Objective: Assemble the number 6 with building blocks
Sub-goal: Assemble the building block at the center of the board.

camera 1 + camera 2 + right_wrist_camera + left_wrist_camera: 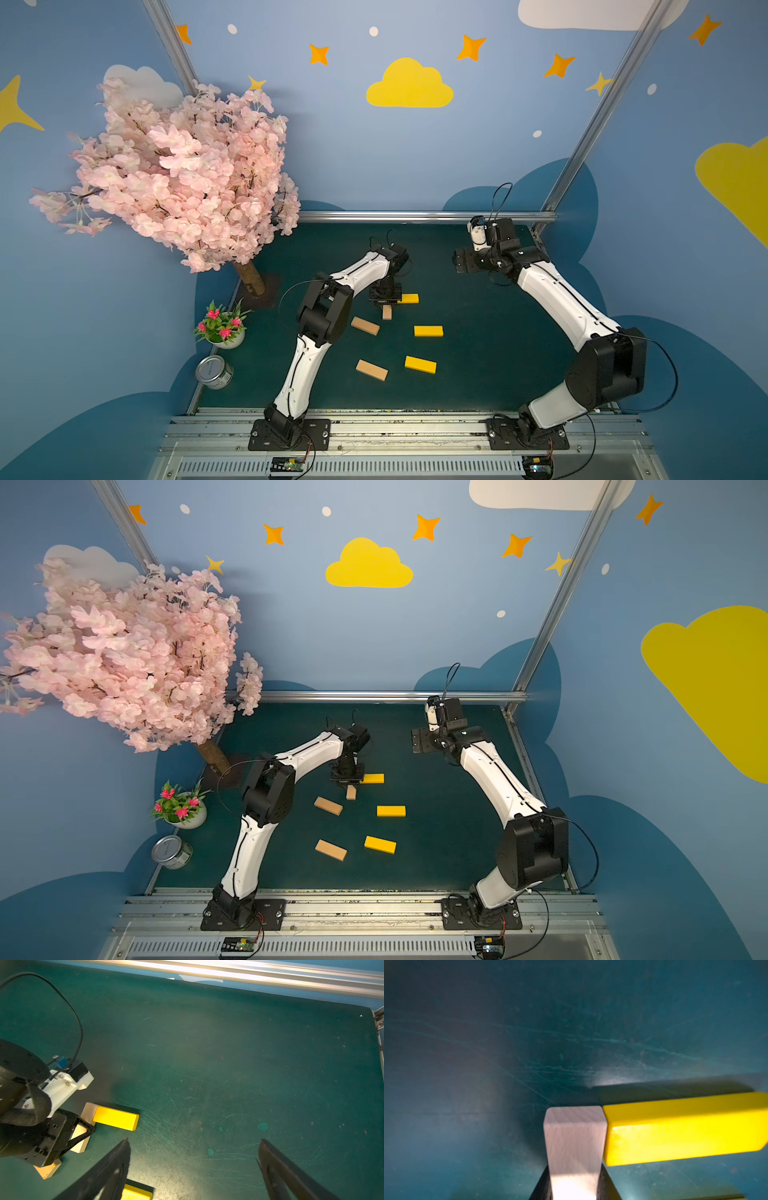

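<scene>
Since a 6 needs square corners, I have the left end effector (386,303) clenched on a tan bar (574,1142) mid-frame on the counter (478,353), flush against a yellow bar (685,1128); the right end effector (194,1142) is released, empty.

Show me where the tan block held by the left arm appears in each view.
In a top view: tan block at mid-table.
In a top view: mid-table too.
Left wrist: bottom centre of the picture.
Right wrist: lower left of the picture.
Shared landmark: the yellow block against its end.
</scene>
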Tool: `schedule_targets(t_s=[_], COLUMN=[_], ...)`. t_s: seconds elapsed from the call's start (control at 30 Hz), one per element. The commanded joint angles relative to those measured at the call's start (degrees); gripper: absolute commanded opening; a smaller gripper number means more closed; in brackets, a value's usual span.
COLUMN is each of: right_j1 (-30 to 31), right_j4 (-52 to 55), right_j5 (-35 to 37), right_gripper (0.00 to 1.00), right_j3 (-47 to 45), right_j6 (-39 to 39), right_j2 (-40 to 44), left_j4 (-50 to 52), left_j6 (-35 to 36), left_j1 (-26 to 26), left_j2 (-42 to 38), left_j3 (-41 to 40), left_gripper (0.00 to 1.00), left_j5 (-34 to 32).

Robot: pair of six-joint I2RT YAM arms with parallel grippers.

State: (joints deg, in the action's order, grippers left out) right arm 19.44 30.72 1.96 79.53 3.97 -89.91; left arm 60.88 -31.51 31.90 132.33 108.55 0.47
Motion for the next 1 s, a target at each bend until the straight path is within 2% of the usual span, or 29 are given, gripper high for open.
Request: schedule_targets(t_s=[0.0, 0.07, 0.13, 0.17, 0.23, 0.33, 0.4, 0.5, 0.57, 0.67, 0.7, 0.77, 0.87, 0.97], right_j1=[0.0, 0.1, 0.1, 0.1, 0.1, 0.1, 0.1, 0.1, 0.1, 0.4, 0.7, 1.9, 3.6, 6.0], right_j4=[-0.9, -1.0, -0.9, -0.9, -1.0, -1.1, -1.3, -2.2, -3.3, -7.4, -9.2, -9.7, -3.1, 9.8], right_j5=[0.6, 0.6, 0.8, 0.7, 0.7, 0.8, 1.0, 1.1, -2.1, -13.9, -19.5, -25.4, -33.0, -35.1], right_gripper=[0.98, 0.98, 0.98, 0.98, 0.98, 0.98, 0.98, 0.98, 0.98, 0.98, 0.98, 0.98, 0.97, 0.92], right_j3=[-0.5, -0.7, -0.9, -1.0, -1.2, -1.5, -1.7, -2.7, -4.2, -8.6, -11.4, -14.6, -16.8, -15.1], right_j6=[-0.4, -0.4, -0.5, -0.5, -0.5, -0.6, -0.8, -1.0, -2.4, -8.2, -12.8, -19.7, -35.7, -53.1], right_j2=[2.2, 2.4, 2.5, 2.5, 2.6, 2.8, 3.1, 3.8, 4.5, 5.9, 6.3, 6.3, 4.5, 0.2], left_j4=[0.8, 0.8, 0.8, 0.9, 1.0, 1.1, 1.4, 2.5, 2.8, -1.0, -3.8, -10.5, -19.6, -25.2], left_j6=[-0.6, -0.6, -0.8, -0.8, -0.8, -0.5, -0.3, -0.6, -1.6, -3.3, -4.0, -5.3, -6.9, -6.7], left_j1=[0.4, 0.5, 0.5, 0.5, 0.5, 0.9, 1.0, 1.0, 0.9, 0.4, -0.3, -2.6, -8.0, -11.8], left_j2=[1.4, 1.5, 1.5, 1.5, 1.4, 0.8, -0.2, -2.6, -5.5, -12.5, -15.6, -21.5, -28.8, -34.5], left_j3=[0.8, 0.9, 0.7, 0.8, 0.8, 0.8, 0.9, 0.8, 0.5, -3.5, -6.2, -13.0, -24.2, -33.3], left_gripper=[0.29, 0.3, 0.36, 0.42, 0.62, 0.73, 0.78, 0.8, 0.8, 0.8, 0.81, 0.81, 0.81, 0.81], left_j5=[0.8, 0.8, 0.7, 0.7, 1.0, -0.1, -0.9, -2.0, -3.2, -6.2, -6.9, -6.2, -2.7, 1.0])
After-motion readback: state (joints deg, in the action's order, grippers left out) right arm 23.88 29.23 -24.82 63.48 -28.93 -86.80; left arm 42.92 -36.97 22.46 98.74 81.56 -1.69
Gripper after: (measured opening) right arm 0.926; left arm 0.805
